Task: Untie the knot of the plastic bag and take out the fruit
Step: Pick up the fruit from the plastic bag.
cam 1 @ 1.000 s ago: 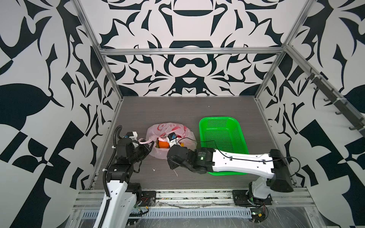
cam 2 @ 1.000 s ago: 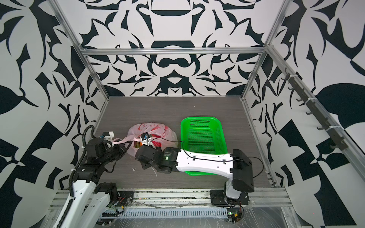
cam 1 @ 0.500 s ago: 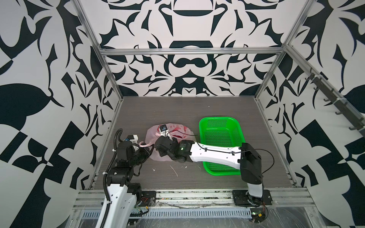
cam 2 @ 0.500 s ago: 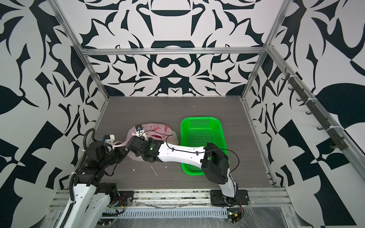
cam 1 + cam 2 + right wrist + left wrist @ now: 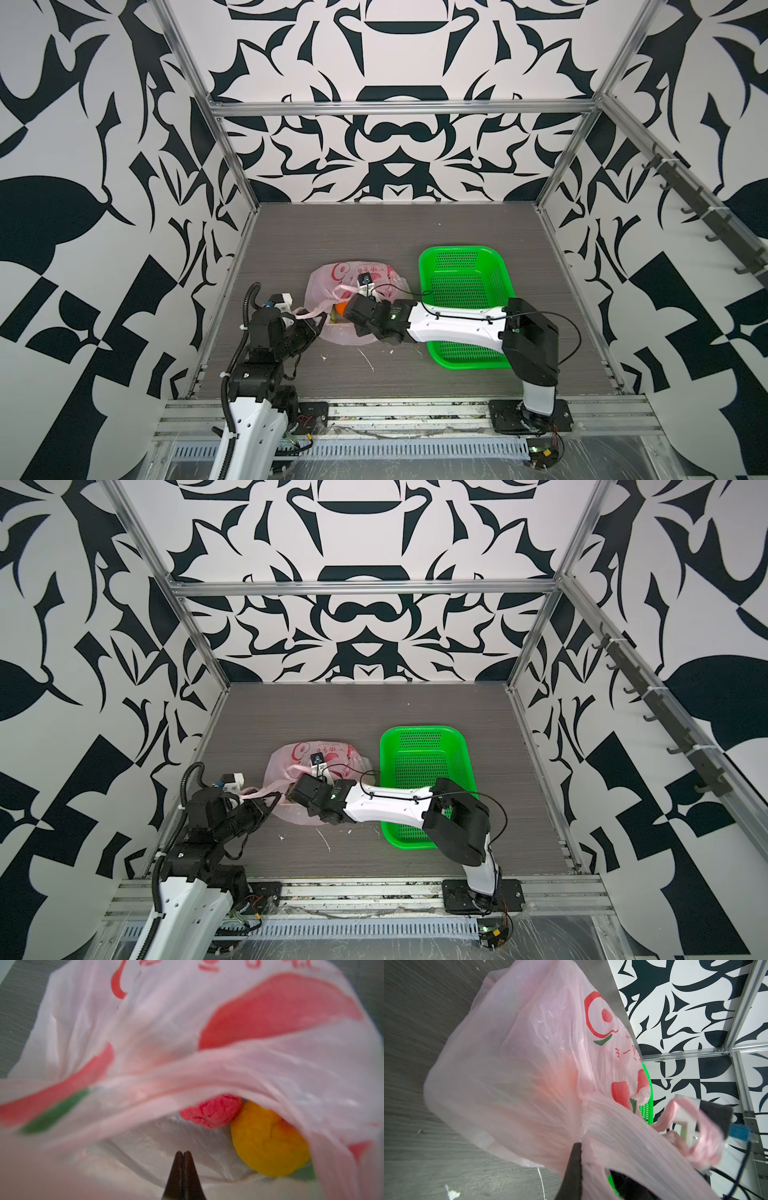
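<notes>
Surface (image 5: 374, 232): grey and wood-grained, with the green basket (image 5: 461, 251) empty on the robot's right and the plastic bag (image 5: 332, 274) just beside it, toward the left arm.

Plastic bag: it lay slumped on the surface. In the right wrist view its mouth gaped. We could not find a tied knot in any view, so we judged the untying done and the step in hand to be reaching for fruit.

Left gripper (image 5: 318, 323): clamped on a stretched strip of the bag's handle film at the near edge. We judged it should keep that strip taut, up and away, so the mouth does not sag shut.

Right gripper (image 5: 182, 1155): jaws pressed together with nothing between them, tip inside the mouth on the bottom film. It would have to open before reaching any fruit, and close on fruit alone, not film.

One loop handle (image 5: 708, 1126) lay round the right arm's camera bracket (image 5: 685, 1124). It may snag on withdrawal.

Fruit: the red bumpy ball (image 5: 212, 1111) and the yellow-orange round fruit (image 5: 268, 1140) were touching under the overhanging film. The yellow-orange one was nearer and less covered, so we noted it as first pick.
</notes>
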Available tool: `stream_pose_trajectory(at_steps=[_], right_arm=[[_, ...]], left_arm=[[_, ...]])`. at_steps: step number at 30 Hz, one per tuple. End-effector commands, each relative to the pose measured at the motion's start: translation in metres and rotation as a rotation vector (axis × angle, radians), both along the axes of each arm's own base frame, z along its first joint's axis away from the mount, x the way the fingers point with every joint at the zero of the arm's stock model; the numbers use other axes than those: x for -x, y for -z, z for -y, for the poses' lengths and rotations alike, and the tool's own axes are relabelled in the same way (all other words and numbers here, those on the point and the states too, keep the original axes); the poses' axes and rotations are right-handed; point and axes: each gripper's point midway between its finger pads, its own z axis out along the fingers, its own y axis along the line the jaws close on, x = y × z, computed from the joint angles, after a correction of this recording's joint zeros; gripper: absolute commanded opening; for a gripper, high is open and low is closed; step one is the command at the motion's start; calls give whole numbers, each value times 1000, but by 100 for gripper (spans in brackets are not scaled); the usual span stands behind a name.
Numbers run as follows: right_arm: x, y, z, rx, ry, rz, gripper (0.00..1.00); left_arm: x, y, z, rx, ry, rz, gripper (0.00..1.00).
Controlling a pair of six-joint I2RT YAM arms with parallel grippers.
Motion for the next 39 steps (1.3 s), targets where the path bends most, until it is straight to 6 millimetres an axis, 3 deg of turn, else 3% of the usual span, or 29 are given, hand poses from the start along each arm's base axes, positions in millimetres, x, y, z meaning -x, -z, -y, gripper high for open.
stream_pose_trajectory(at_steps=[1,7,14,19,39], right_arm=[[5,-16,9,-66,59,-10,2],[5,-19,6,-80,52,-10,2],[-11,-38,-34,-120,-29,18,6],[-22,-37,-56,-134,-67,11,10],[-40,-33,-74,-152,-96,7,26]], left_arm=[[4,9,1,19,1,-20,0],[7,19,2,23,6,-42,0],[11,30,4,28,13,-68,0],[12,32,2,22,6,-70,0],[10,26,-2,8,-16,-41,0]])
